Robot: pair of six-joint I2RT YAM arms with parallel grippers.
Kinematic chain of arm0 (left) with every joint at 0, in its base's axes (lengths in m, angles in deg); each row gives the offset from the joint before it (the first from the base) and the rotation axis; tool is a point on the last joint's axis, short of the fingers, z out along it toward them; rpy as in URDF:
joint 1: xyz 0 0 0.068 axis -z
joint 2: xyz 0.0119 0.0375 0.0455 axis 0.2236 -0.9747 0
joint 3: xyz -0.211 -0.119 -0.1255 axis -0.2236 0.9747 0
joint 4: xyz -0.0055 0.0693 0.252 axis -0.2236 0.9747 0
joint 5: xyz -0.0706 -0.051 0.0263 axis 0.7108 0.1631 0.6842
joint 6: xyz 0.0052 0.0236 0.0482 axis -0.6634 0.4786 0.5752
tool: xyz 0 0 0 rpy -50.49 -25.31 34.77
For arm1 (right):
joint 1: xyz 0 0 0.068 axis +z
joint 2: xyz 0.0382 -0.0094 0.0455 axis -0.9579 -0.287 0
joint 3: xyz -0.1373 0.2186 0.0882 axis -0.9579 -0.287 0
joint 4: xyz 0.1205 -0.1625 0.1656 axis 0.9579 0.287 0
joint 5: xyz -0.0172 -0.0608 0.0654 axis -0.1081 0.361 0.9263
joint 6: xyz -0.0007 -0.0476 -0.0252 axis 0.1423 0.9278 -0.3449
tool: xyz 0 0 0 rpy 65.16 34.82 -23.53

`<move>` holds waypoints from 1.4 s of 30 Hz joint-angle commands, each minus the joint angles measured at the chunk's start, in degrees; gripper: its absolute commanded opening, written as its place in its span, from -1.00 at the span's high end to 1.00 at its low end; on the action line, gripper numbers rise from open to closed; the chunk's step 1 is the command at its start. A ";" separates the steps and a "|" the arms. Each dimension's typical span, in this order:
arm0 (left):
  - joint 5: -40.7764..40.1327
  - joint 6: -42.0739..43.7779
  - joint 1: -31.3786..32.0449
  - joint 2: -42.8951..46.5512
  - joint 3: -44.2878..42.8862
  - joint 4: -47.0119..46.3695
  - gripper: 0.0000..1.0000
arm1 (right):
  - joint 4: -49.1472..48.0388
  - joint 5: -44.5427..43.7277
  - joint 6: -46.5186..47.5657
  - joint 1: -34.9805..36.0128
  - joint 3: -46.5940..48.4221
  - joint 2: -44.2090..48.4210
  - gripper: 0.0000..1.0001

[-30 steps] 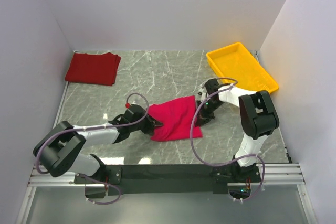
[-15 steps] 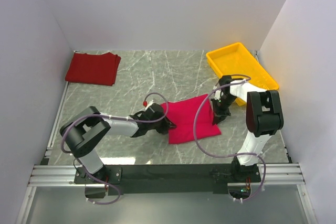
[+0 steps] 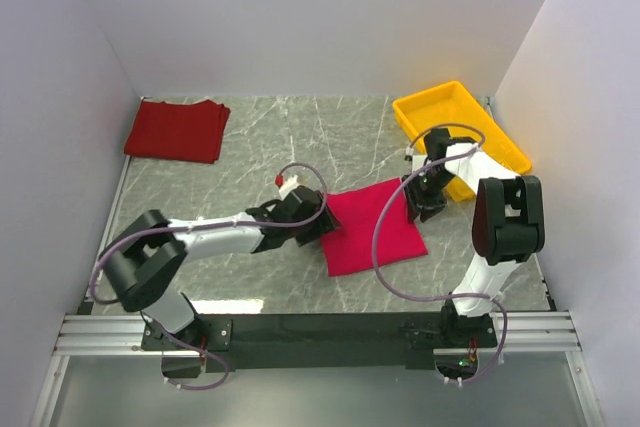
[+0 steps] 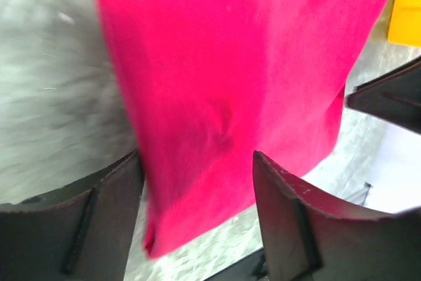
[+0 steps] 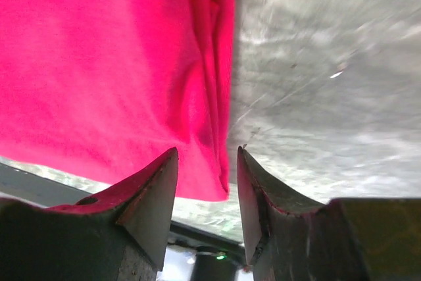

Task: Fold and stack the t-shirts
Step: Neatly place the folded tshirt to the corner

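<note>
The crimson t-shirt (image 3: pixel 372 225) lies folded flat on the marble table, right of centre. My left gripper (image 3: pixel 318 219) is at its left edge. In the left wrist view this gripper (image 4: pixel 197 176) is open, and the shirt's cloth (image 4: pixel 230 64) lies loose between and beyond its jaws. My right gripper (image 3: pixel 418 197) is at the shirt's upper right corner. In the right wrist view it (image 5: pixel 207 169) is open too, with the shirt's folded edge (image 5: pixel 99 64) lying under the gap. The maroon t-shirt (image 3: pixel 177 129) sits folded at the back left, far from both grippers.
A yellow tray (image 3: pixel 460 127) stands at the back right, just behind my right arm, and its corner (image 4: pixel 408 18) shows in the left wrist view. White walls close in the table (image 3: pixel 300 137) on three sides. The arm bases and a black rail run along the near edge.
Both grippers dragged the crimson t-shirt to the right across the table, then opened and let go of it. The maroon t-shirt has not moved.
</note>
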 commanded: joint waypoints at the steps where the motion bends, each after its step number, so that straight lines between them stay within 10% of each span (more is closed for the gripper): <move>1: -8.42 6.63 -0.46 6.63 -3.31 12.91 -0.43 | 0.89 -0.28 6.60 -0.56 3.67 4.10 0.03; 9: 4.47 6.21 -7.84 8.32 3.27 3.27 -0.44 | 6.25 13.22 27.97 -2.67 3.94 11.22 -0.33; 28: 9.67 -2.59 -11.27 -13.39 -3.31 -5.28 -0.15 | 2.03 20.72 25.26 -4.87 -1.60 17.46 -0.34; 35: 6.94 3.20 -11.27 -13.75 -6.47 -2.12 0.99 | 2.47 21.78 24.56 -5.40 -0.90 17.03 -0.34; 42: -1.82 15.93 -11.10 -8.39 -12.00 4.89 0.99 | 2.12 22.04 24.29 -5.57 -1.60 17.55 -0.34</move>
